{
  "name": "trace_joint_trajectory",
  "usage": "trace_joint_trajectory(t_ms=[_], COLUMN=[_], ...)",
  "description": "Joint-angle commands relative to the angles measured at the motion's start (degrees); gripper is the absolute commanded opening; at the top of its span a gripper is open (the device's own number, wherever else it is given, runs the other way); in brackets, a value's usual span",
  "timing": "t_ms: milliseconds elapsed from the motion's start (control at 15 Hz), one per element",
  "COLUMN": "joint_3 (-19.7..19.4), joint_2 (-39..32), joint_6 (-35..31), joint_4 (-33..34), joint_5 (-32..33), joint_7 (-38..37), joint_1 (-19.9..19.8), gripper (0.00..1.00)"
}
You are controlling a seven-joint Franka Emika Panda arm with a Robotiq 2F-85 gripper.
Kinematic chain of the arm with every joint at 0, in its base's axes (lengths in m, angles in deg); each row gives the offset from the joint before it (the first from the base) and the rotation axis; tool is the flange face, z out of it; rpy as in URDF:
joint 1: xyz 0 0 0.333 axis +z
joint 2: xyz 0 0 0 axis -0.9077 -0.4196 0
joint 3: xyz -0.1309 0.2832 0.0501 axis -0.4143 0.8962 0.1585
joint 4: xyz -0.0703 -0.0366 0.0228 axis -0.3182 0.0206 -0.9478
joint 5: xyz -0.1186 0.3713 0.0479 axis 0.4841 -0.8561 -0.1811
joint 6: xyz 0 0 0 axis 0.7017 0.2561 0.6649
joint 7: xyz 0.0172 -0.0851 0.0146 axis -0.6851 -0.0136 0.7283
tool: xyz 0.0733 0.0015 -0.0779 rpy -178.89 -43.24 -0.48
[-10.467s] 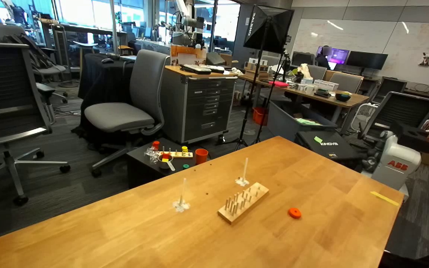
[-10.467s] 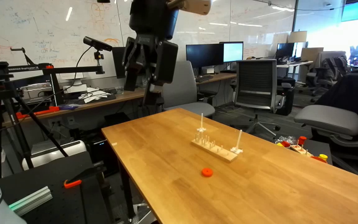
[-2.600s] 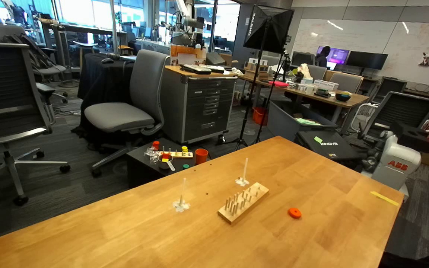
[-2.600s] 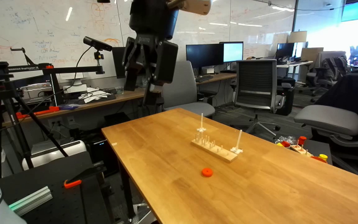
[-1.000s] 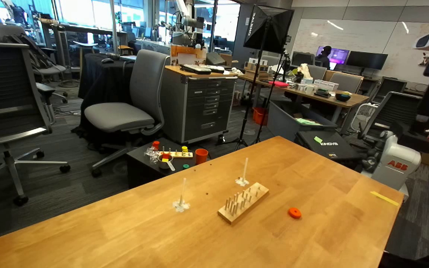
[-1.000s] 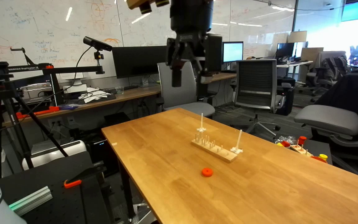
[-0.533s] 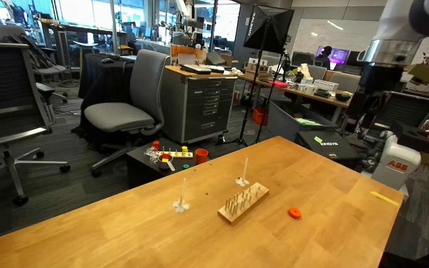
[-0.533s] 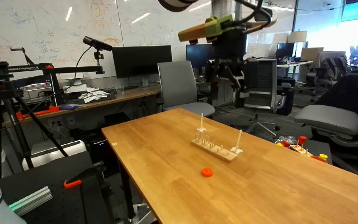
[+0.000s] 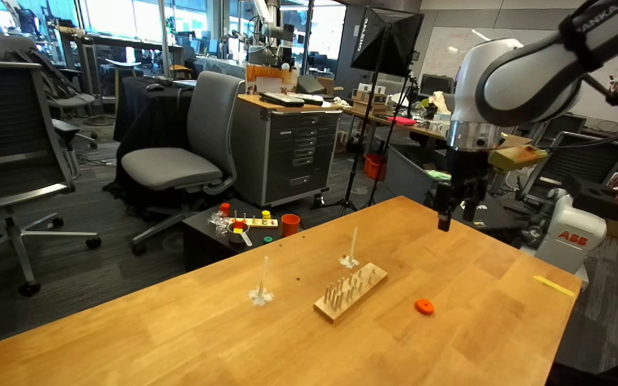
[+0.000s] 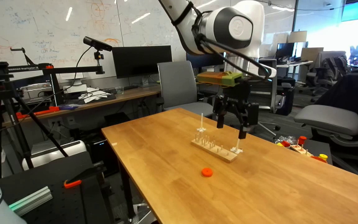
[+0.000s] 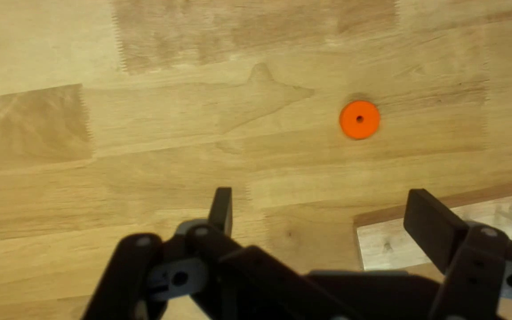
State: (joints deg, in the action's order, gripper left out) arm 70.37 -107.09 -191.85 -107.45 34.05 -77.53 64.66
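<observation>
My gripper (image 9: 456, 217) is open and empty, pointing down, high over the table. In an exterior view the open gripper (image 10: 231, 128) overlaps the back of the peg area, one finger in front of a thin white post (image 10: 239, 140). An orange disc (image 11: 350, 126) with a centre hole lies flat, ahead of the fingertips in the wrist view. The wooden pegboard (image 11: 394, 249), with several short pegs, is partly hidden behind the right finger (image 11: 431, 226). Both exterior views show the disc (image 10: 207, 172) beside the pegboard (image 9: 336, 312), apart from it.
Two white posts stand taped to the table, a nearer one (image 9: 263, 276) and another (image 9: 353, 244) by the pegboard. Yellow tape (image 9: 554, 286) marks the table's edge. Beyond the table, a low black stand holds an orange cup (image 9: 289, 225) and small parts. A white ABB arm (image 9: 572, 236) stands behind.
Still at first, my arm has then swung into view over the table within the last second or so, moving down. The gripper has stayed open. Disc, pegboard and posts have not moved.
</observation>
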Motion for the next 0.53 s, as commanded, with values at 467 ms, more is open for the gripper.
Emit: trace_joint_trajectory(t_ms=[467], joint_3=[2.33], joint_2=[-13.77], joint_6=[4.84], joint_4=[10.41], joint_5=[-0.52], joint_7=[-2.32], joint_1=[3.19], gripper=[1.00])
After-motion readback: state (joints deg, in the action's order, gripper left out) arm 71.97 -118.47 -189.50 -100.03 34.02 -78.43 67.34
